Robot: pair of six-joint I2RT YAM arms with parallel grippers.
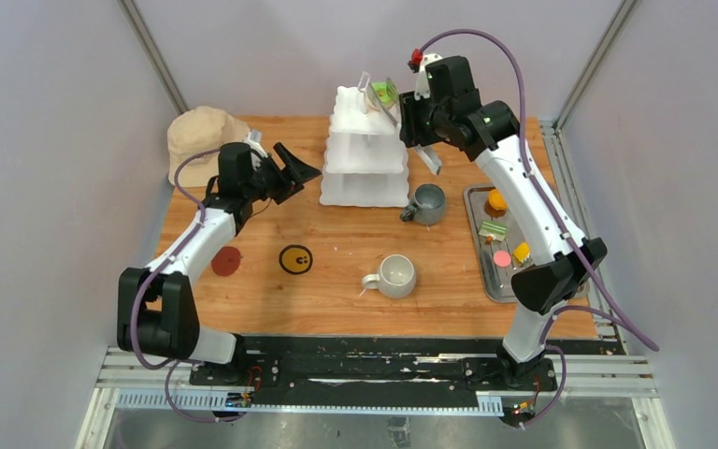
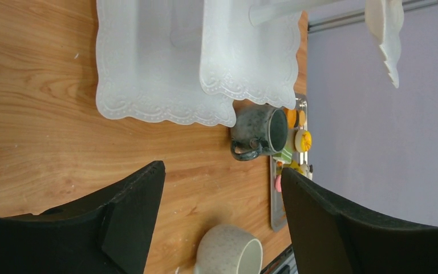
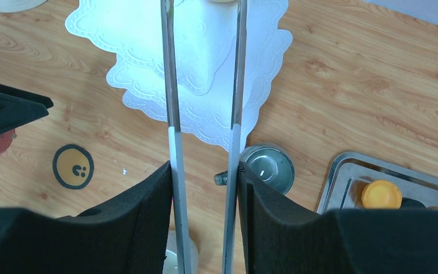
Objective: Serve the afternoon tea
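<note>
One green-pink donut (image 1: 385, 92) is up at the top tier of the white stand (image 1: 365, 173), at the tips of the tongs (image 3: 171, 85) that the right end effector (image 3: 205, 171) clamps. The left end effector (image 2: 222, 171) gapes empty beside the stand. Several pastries (image 1: 496, 230) sit on the steel tray (image 1: 475, 201), so I'd say most of the serving remains.

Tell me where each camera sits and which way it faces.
Top external: above and behind the bases, looking down on the table; both arms show.
Left wrist: low beside the stand, facing the dark mug; open fingers show.
Right wrist: above the stand, looking down; fingers clamp tongs.
Shared: both wrist views catch the stand, dark mug and steel tray.
</note>
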